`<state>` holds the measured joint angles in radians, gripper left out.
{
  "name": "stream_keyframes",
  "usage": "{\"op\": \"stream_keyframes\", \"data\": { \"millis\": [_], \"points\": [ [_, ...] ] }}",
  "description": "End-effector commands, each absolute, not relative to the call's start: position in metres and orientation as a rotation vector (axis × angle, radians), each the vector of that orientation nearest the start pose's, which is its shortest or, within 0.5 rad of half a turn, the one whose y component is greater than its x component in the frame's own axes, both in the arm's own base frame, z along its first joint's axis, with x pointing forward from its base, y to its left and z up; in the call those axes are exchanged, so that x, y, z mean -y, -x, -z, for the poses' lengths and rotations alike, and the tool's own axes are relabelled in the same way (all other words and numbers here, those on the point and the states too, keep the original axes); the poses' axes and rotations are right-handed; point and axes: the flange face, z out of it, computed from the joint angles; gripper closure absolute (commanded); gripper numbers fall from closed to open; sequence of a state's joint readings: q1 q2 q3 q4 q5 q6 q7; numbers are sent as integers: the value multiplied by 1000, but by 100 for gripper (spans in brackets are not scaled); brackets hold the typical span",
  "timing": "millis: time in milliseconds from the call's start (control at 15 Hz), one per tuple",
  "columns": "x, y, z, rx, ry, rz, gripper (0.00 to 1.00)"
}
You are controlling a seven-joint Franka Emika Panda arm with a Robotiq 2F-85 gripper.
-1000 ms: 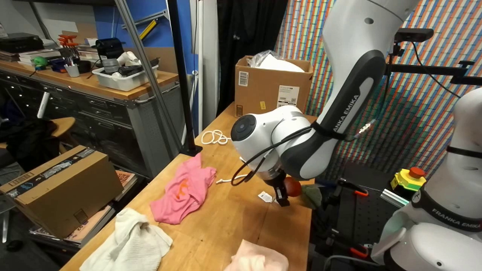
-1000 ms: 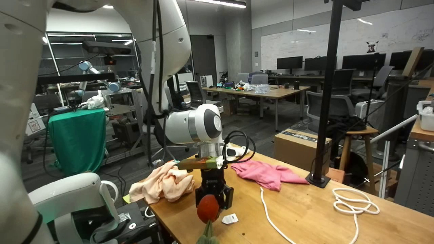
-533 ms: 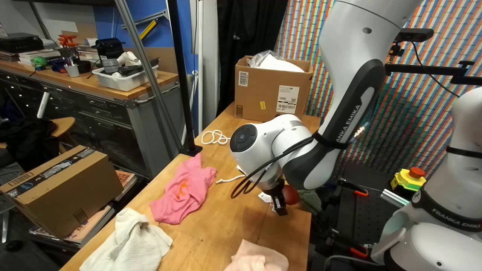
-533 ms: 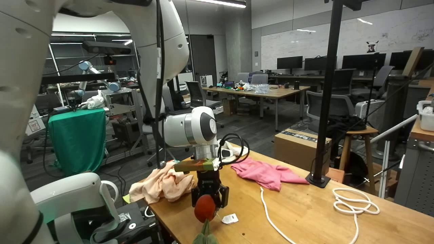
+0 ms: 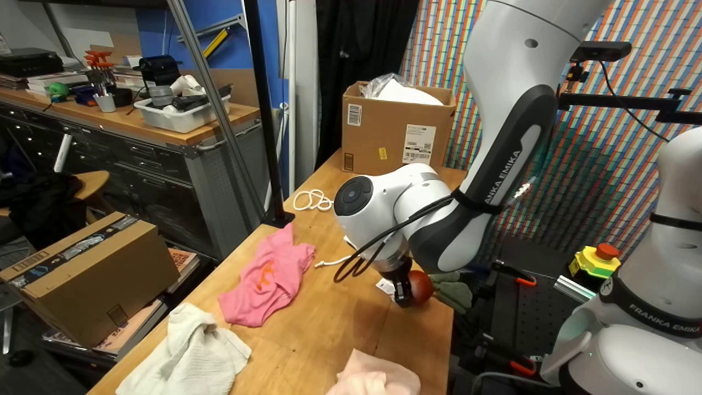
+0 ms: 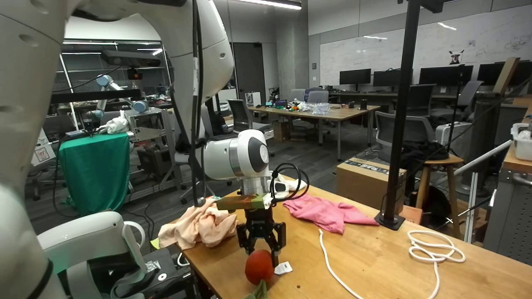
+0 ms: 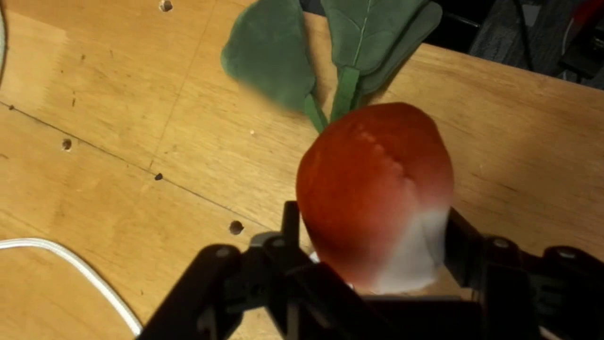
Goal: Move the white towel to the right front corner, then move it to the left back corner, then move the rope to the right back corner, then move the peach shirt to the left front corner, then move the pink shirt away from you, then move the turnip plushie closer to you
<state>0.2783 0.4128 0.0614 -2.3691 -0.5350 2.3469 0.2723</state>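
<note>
The turnip plushie (image 7: 373,189), red and white with green leaves, lies at the table's edge, its leaves reaching past that edge in an exterior view (image 5: 454,291). My gripper (image 6: 262,255) is open right over it, one finger on either side of its body in the wrist view. Whether the fingers touch it I cannot tell. The pink shirt (image 5: 269,277) lies crumpled along the far side. Bunched near the table's end is the white towel (image 5: 189,356). The peach shirt (image 6: 201,224) is heaped at a corner. The rope (image 6: 436,253) trails in loops at the opposite end.
A small white tag (image 6: 283,268) lies beside the plushie. A black post (image 6: 399,124) rises from the table's edge by the pink shirt. A large cardboard box (image 5: 397,126) stands at the rope's end of the table.
The jaws have spread apart within the last half second. The plushie has dropped lower between them. The arm shifted slightly towards the peach shirt, then back a little. The cloths and rope are still.
</note>
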Motion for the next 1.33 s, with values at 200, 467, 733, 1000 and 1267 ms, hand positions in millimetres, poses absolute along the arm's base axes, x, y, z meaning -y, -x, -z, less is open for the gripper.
{"op": "stream_keyframes", "data": {
  "millis": [200, 467, 733, 1000, 1267],
  "points": [
    [-149, -447, -149, 736, 3403, -438, 0],
    [-161, -466, -193, 611, 3391, -380, 0],
    [-173, -476, -268, 560, 3333, -382, 0],
    [-179, -469, -362, 587, 3254, -294, 0],
    [-166, -450, -436, 626, 3168, -83, 0]
  ]
}}
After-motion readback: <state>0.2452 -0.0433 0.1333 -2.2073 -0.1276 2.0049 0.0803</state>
